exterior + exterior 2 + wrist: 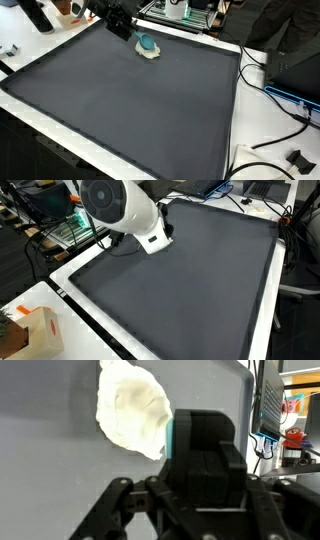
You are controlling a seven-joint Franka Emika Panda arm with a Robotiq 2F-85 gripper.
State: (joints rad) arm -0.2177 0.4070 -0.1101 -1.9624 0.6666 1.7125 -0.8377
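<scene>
Teal object [146, 43] sits at the far edge of the dark grey mat [120, 110], on or against a white lump [151, 56]; which of the two, not resolvable. Gripper [134, 36] holds it at a slant from the far side, tip at the teal object. In the wrist view the teal object [170, 435] shows only as a thin strip along the side of the gripper [207, 425], whose black body hides the rest. The white lump [130, 405] is plain there: cream-white, irregular outline, soft folds, lying flat on the mat [50, 470]; dough or clay, I cannot tell. Fingers look drawn close together in the wrist view, but they are not closed: they are gripping the teal piece. In an exterior view the white arm [120, 205] fills the far corner and blocks most of the gripper, and teal object and lump completely; the mat [190, 280] and the white table [70, 285] border show. A cardboard box [40, 330] stands off the mat at the table corner. Black cables [275, 100] trail over the table [235, 130] beside the mat, well apart from the gripper.
</scene>
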